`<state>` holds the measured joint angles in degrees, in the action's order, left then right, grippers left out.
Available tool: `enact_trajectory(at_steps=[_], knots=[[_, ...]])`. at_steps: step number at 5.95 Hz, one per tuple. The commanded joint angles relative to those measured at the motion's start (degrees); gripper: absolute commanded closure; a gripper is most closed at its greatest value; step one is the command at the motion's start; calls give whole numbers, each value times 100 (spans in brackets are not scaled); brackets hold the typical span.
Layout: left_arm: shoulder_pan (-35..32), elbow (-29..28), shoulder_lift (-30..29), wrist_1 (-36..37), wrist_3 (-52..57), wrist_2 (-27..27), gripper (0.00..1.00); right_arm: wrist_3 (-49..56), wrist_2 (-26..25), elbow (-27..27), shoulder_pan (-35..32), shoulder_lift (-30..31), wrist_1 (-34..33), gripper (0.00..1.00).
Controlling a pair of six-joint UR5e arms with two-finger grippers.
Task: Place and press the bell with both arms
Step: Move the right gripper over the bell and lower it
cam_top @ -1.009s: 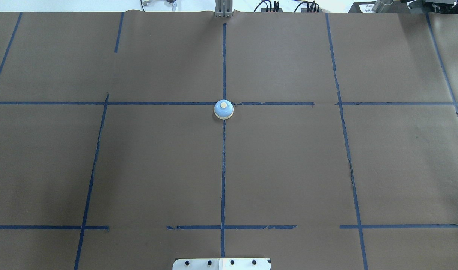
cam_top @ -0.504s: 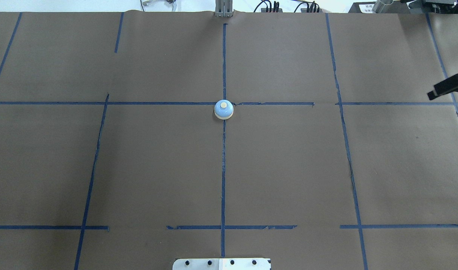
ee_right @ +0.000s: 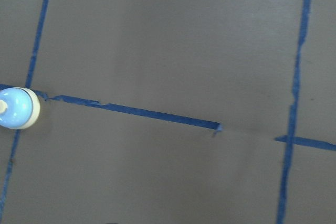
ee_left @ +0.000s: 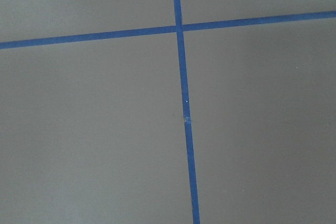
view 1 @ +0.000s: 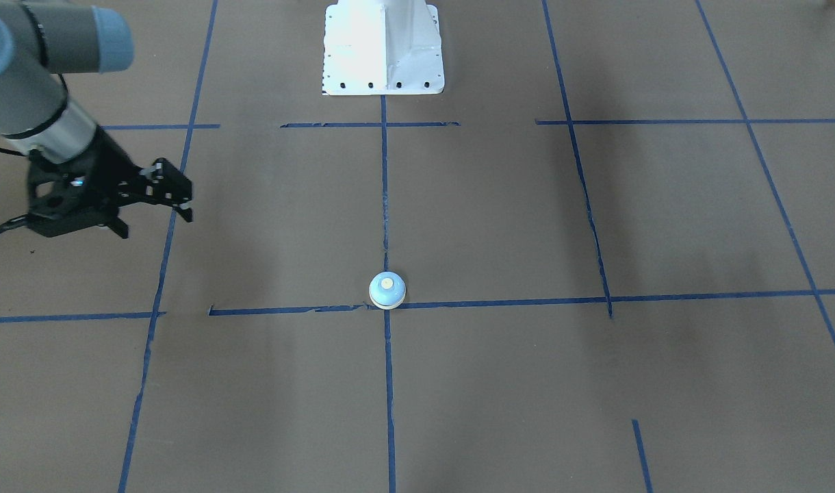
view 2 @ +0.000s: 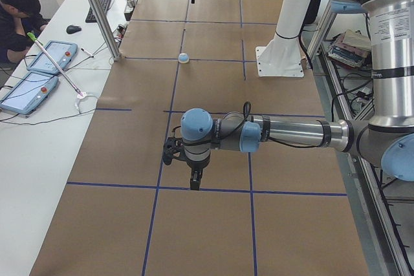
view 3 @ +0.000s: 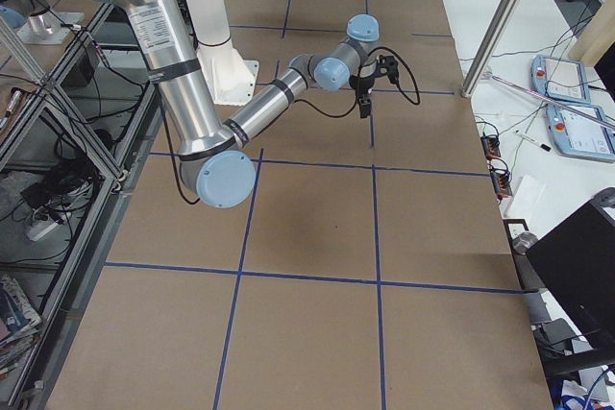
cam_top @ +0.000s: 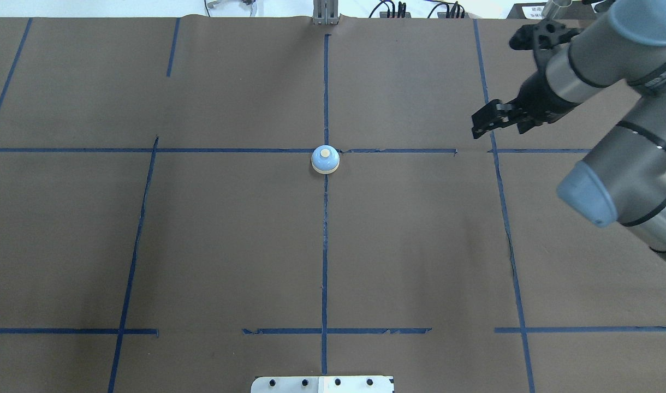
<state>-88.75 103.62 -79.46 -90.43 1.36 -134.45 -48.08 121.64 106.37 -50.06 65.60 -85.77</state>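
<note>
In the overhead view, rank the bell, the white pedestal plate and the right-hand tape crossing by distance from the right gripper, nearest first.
1. tape crossing: just under the right gripper in this view, on the right side.
2. bell: at the table's centre, off to the gripper's left.
3. white pedestal plate: bottom edge, centre.

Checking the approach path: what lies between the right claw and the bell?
Only bare brown paper crossed by blue tape, from right claw to bell, in the overhead view.
</note>
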Motion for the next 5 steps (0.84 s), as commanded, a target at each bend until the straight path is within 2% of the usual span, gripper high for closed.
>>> enact_trajectory(at_steps=[1, 2, 4, 5], knots=[[-2, -52, 0, 26, -4, -3, 0, -1015, -796, -536, 802, -957, -10, 1], [-2, -44, 0, 17, -4, -3, 0, -1246, -852, -939, 961, -1440, -19, 7], [-2, -44, 0, 17, -4, -11, 0, -1626, -1000, -2273, 1252, -2548, -19, 43], [-2, -53, 0, 17, -13, -11, 0, -1626, -1037, -2653, 1314, -2796, -10, 67]])
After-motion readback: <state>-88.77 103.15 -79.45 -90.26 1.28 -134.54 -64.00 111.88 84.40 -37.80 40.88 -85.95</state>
